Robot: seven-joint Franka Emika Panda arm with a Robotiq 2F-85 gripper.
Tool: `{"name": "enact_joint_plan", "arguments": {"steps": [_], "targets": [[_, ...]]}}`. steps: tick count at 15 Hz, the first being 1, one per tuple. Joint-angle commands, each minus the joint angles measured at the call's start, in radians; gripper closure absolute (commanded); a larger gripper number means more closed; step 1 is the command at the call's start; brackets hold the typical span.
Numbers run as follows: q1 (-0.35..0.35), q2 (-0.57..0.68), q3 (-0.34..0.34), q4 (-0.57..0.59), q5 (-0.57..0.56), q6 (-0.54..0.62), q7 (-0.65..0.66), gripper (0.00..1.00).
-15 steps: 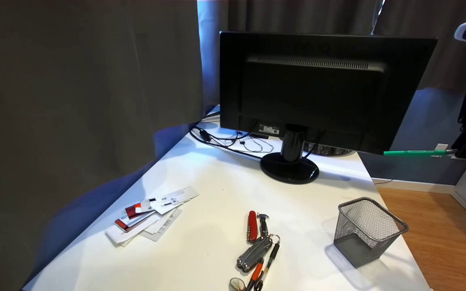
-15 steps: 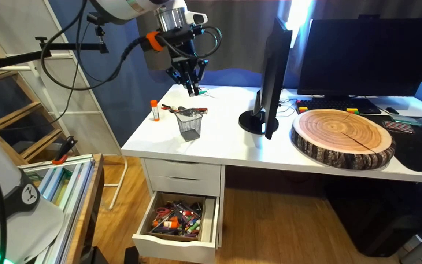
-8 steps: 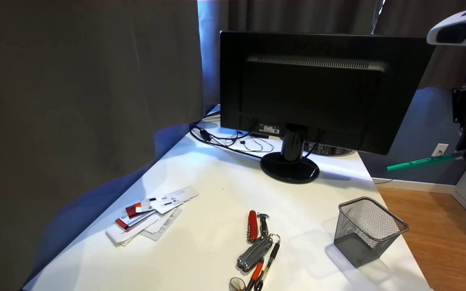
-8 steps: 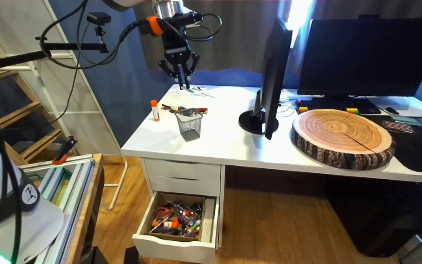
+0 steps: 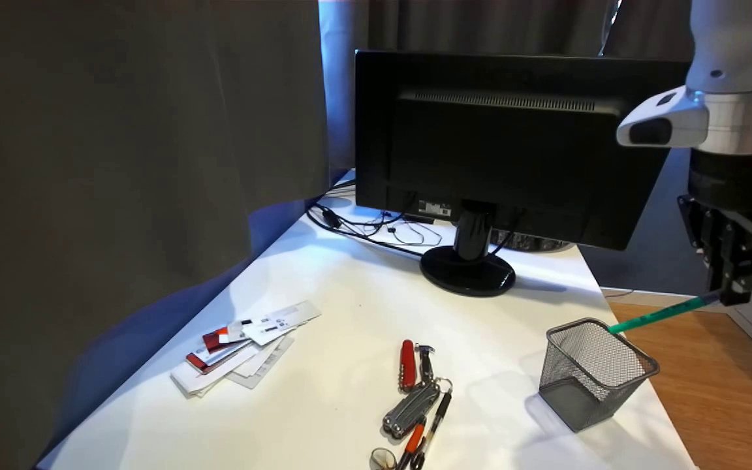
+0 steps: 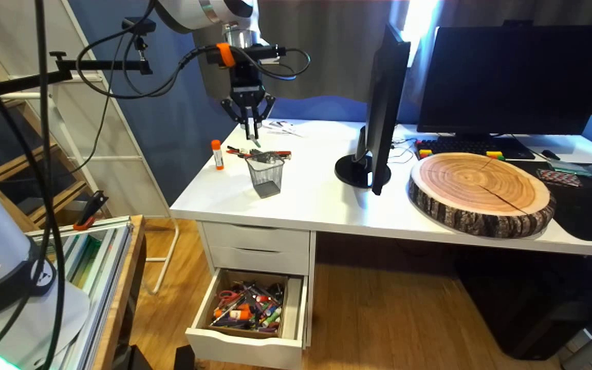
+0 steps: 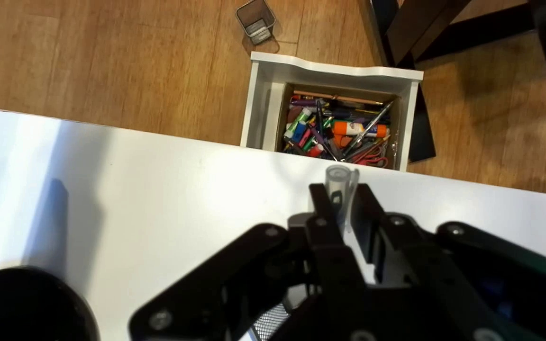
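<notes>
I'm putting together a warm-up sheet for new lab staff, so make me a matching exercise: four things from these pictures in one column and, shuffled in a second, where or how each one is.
Things
1. green pen
2. red pocketknife
3. lowest drawer
4. mesh cup

Places and states
A. pulled open
B. held in the pincer
C. standing upright on the desk
D. lying by the grey multitool

Right pairs: 1-B, 2-D, 3-A, 4-C
</notes>
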Motion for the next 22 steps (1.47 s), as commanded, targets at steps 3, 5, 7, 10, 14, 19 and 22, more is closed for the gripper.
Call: {"name": "enact_joint_plan", "arguments": {"steps": [3,5,7,10,14,19,22], "targets": [[0.037,0.102,-0.014,0.097,-0.095,-0.074,0.002,0.96],[0.042,0.107,-0.015,0.105,-0.121,-0.092,-0.007,0.96],[0.039,0.108,-0.012,0.112,-0.119,-0.100,-0.022,0.96],[0.037,0.112,-0.012,0.122,-0.118,-0.104,-0.037,0.96],[0.027,0.113,-0.006,0.124,-0.083,-0.086,-0.051,0.96],[0.022,0.111,0.000,0.123,-0.032,-0.071,-0.052,0.56],[0.024,0.110,-0.003,0.125,-0.034,-0.066,-0.046,0.37]]}}
